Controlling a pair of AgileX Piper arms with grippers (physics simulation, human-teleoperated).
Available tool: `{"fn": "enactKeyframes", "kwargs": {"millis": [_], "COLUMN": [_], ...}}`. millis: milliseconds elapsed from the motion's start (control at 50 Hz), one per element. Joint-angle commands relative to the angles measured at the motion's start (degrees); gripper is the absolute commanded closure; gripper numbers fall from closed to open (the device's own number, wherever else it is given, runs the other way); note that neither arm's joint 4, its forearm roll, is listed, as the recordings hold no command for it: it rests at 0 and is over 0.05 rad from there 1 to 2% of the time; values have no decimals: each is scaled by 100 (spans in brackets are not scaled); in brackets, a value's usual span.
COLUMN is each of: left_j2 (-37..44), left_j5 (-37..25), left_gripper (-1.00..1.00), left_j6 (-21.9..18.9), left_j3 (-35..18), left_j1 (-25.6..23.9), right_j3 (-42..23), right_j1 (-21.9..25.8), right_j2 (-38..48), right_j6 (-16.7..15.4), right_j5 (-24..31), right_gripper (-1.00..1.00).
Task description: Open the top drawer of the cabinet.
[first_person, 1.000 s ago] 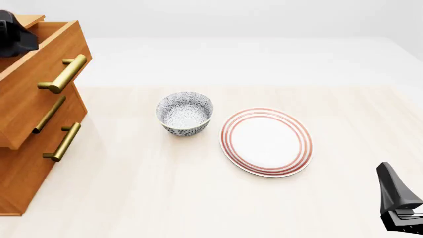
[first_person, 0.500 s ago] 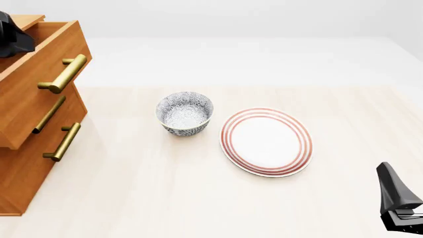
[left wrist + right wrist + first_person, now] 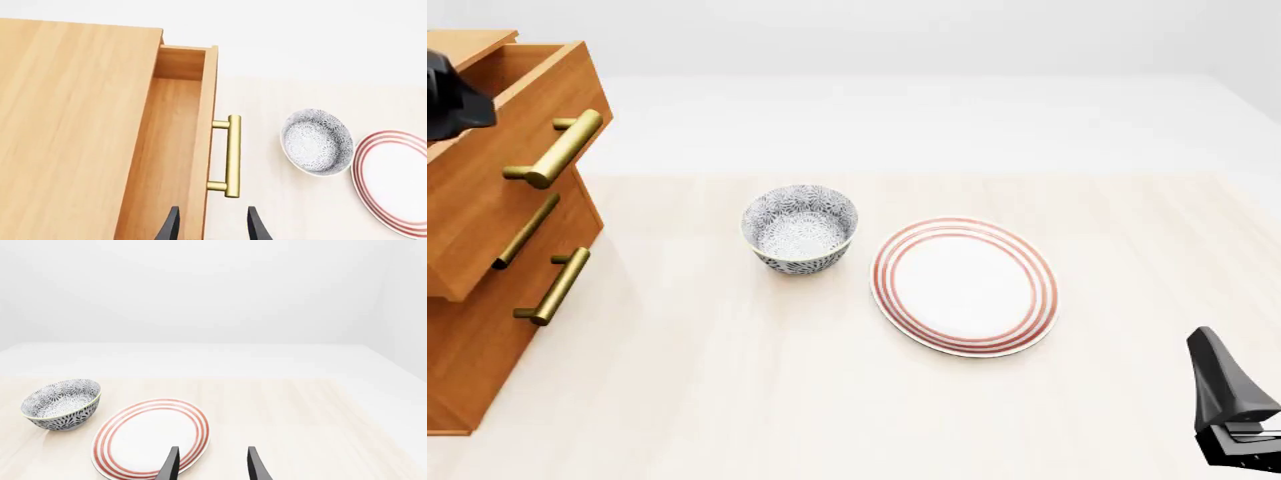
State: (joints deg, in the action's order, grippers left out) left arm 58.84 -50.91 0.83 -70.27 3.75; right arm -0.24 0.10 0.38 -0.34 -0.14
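Cabinet: the cabinet [image 3: 481, 330] stands at the left edge of the table [image 3: 827, 400], tall, orange-brown wood, three drawers with brass bar handles.
Top drawer: the top drawer [image 3: 510, 120] is pulled out from the cabinet front, its box interior [image 3: 163, 155] open to view from above; its front panel stands forward of the two drawers below.
Handle: the brass bar handle [image 3: 232, 156] sits on the drawer front, free of any contact.
Left gripper: the left gripper [image 3: 211, 227] hangs above the cabinet's top corner, its two dark fingers [image 3: 168, 227] spread apart with nothing between them; one finger lines up over the drawer's front panel, the other over the table beside it, both short of the handle. In the front view only a dark part of the left arm [image 3: 451, 95] shows at the left edge.
Right gripper: the right gripper [image 3: 211, 465] is parted and empty, low at the near right of the table, well apart from the cabinet.
Bowl: a blue-patterned bowl [image 3: 801, 228] stands upright near the table's middle.
Plate: a white plate [image 3: 964, 285] with red rings lies just beside the bowl, on its right, not touching it.
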Motion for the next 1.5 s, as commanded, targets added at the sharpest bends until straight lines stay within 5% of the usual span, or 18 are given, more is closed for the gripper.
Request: {"fn": "enactKeyframes", "kwargs": {"millis": [20, 1500], "left_j2": [-64, 338], "left_j5": [91, 997], "left_gripper": [-100, -100], "left_j6": [52, 332], "left_j3": [206, 972], "left_j1": [37, -135], "right_j3": [0, 0], "right_j1": [0, 0], "right_j2": [0, -1], "right_j6": [2, 3], "right_j5": [0, 0], "right_gripper": [-100, -100]}}
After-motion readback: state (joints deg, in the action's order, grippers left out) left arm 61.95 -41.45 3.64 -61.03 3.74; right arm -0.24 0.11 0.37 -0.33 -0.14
